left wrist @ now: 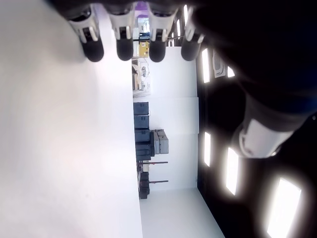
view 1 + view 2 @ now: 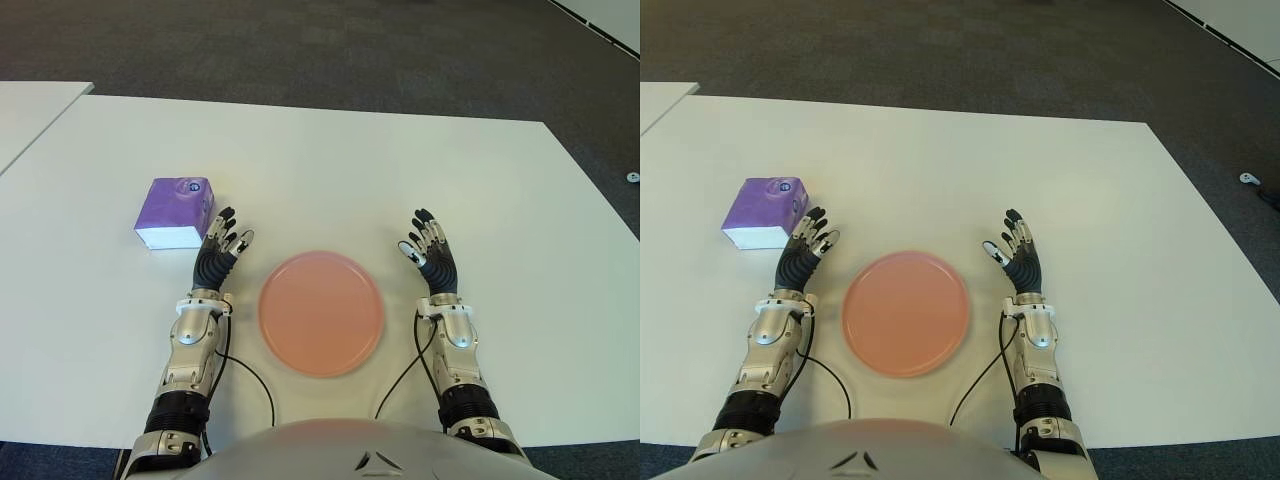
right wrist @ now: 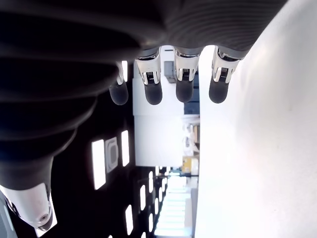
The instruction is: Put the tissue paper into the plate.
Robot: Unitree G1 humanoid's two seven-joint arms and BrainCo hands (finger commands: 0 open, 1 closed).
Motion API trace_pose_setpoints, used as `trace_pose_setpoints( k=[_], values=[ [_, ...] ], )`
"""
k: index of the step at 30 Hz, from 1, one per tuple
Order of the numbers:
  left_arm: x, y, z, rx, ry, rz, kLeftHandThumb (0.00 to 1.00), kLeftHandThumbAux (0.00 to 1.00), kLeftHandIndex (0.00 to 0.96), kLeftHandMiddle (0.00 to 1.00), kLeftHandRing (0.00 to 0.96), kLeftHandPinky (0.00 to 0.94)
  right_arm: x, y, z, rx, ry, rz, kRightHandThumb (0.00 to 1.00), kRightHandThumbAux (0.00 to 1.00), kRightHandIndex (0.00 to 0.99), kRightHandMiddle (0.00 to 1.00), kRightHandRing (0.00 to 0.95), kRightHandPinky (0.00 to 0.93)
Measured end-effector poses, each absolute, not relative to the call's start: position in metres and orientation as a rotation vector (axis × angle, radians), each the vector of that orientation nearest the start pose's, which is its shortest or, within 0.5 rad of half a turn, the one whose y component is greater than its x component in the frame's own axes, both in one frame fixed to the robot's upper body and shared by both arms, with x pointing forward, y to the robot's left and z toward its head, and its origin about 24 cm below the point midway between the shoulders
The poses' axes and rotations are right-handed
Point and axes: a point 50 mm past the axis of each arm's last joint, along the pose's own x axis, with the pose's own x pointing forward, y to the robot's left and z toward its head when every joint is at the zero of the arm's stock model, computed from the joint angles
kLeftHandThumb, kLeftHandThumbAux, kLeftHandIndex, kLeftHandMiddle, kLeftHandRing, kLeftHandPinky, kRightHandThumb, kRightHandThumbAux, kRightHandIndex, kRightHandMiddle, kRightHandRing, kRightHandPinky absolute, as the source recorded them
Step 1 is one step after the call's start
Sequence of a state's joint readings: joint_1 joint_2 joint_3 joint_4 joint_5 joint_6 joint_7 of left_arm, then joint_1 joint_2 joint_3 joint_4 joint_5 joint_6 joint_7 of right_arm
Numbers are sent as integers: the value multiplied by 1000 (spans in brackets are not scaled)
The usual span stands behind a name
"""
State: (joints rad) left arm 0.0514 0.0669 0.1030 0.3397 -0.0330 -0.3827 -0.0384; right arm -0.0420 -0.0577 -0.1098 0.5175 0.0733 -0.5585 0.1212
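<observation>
A purple tissue pack (image 2: pixel 176 211) with a white front face lies on the white table (image 2: pixel 330 170), left of centre. A round pink plate (image 2: pixel 321 312) sits near the front edge, between my two hands. My left hand (image 2: pixel 222 246) is open, its fingers pointing forward, the tips beside the pack's right side. On the other side of the plate my right hand (image 2: pixel 427 246) is open too, fingers extended and holding nothing. In the left wrist view a sliver of the purple pack (image 1: pixel 142 5) shows beyond the left fingertips (image 1: pixel 125 48).
A second white table (image 2: pixel 25 115) stands at the far left with a narrow gap between. Dark carpet (image 2: pixel 330 50) lies beyond the table's far edge. A small white object (image 2: pixel 632 177) sits on the floor at the right.
</observation>
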Motion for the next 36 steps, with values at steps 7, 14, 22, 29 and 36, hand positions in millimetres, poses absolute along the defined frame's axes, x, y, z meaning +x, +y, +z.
trace_pose_setpoints(
  k=[7, 14, 22, 29, 36],
  values=[
    [228, 191, -9, 40, 2, 87, 0, 570, 21, 11, 0, 0, 240, -183, -10, -2, -89, -13, 0, 645, 0, 0, 0, 0],
    [228, 191, -9, 41, 2, 86, 0, 569, 11, 7, 0, 0, 240, -183, -10, -2, -89, -14, 0, 651, 0, 0, 0, 0],
    [228, 190, -9, 37, 4, 63, 0, 571, 3, 5, 0, 0, 240, -183, -10, 0, -89, -14, 0, 648, 0, 0, 0, 0],
    [229, 190, -7, 39, 0, 29, 0, 568, 2, 0, 0, 0, 240, -183, -10, 1, -89, -11, 0, 635, 0, 0, 0, 0],
    [241, 200, 39, 161, -149, -41, 0, 539, 0, 0, 0, 0, 243, -183, -10, 1, -89, -7, 0, 627, 0, 0, 0, 0]
  ],
)
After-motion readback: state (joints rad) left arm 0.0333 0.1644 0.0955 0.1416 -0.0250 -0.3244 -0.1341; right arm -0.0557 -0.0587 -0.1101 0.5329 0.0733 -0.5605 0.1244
